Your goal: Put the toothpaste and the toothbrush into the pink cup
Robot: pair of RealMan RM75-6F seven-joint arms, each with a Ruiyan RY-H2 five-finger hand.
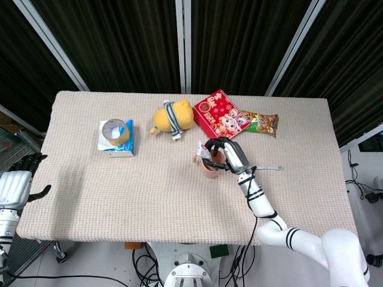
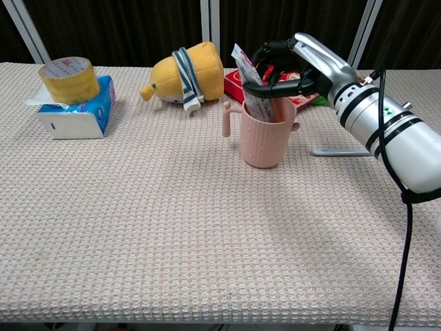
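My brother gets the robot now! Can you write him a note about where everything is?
Right hand holds the toothpaste, which stands tilted inside the pink cup; the hand has not let go.
Left hand is open, off the table's left edge, holding nothing.
Toothbrush lies on the table, right of the cup.
Left to do: release the toothpaste, then put the toothbrush in the cup.

The cup [image 2: 267, 136] stands near the middle of the table [image 2: 138, 227], a bit right. The toothpaste [image 2: 252, 93] stands tilted in it. The right hand [image 2: 298, 65] is over the cup, around the toothpaste. The toothbrush [image 2: 342, 152] lies right of the cup. Behind it are the plush toy [image 2: 185, 74] and the snack packet [image 1: 219, 113]. At upper left, the tape roll [image 2: 69, 79] sits on the tissue pack [image 2: 77, 110].
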